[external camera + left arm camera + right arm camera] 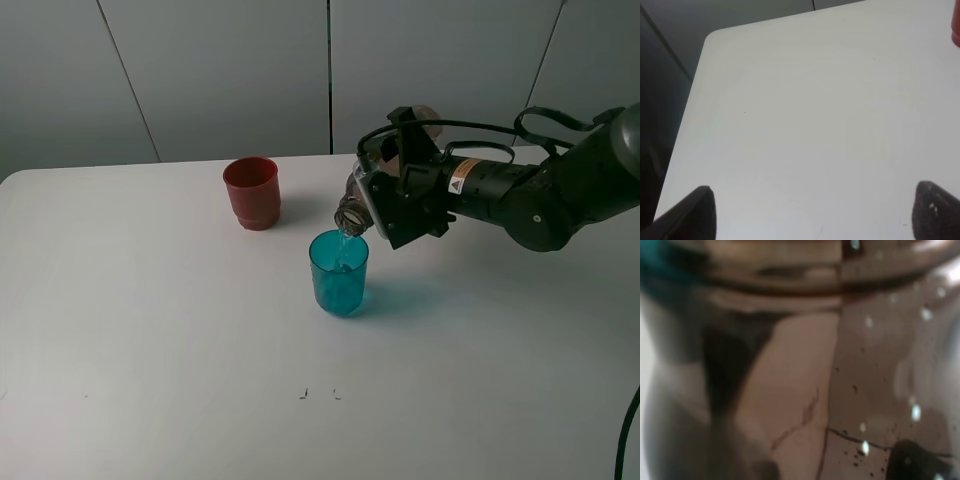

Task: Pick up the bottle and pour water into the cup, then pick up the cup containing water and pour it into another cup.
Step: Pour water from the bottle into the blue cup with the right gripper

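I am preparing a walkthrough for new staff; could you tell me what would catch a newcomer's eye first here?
The right gripper holds the smoky bottle tipped at mid-table, pouring into the teal cup just under its mouth. The red cup stands apart, farther back on the left arm's side.

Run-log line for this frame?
phase: pouring | right gripper: shut on bottle, tilted over teal cup | left gripper: open, empty | red cup: upright, untouched

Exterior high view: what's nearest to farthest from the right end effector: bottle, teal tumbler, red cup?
1. Smoky grey-brown plastic bottle: held in the right end effector.
2. Translucent teal plastic tumbler: under the bottle's mouth.
3. Opaque red plastic cup: leftmost.
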`<control>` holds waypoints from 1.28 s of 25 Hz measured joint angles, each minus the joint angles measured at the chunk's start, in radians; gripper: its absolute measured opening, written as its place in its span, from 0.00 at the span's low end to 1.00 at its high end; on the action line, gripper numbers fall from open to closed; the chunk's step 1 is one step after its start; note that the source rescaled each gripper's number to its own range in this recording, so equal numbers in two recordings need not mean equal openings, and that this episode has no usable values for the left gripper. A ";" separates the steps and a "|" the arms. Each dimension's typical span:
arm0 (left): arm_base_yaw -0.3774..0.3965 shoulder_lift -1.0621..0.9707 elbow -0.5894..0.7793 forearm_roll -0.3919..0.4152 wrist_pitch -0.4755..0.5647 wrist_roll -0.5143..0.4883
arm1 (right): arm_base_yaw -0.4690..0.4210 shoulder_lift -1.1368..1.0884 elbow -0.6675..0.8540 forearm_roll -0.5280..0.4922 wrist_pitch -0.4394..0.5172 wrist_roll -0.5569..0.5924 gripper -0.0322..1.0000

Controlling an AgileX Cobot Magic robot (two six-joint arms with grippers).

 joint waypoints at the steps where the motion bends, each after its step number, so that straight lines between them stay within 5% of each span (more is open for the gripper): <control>1: 0.000 0.000 0.000 0.000 0.000 0.000 | 0.000 0.000 0.000 0.000 0.000 -0.002 0.03; 32: 0.000 0.000 0.000 0.000 0.000 0.000 | 0.000 0.000 -0.021 0.000 -0.033 -0.102 0.03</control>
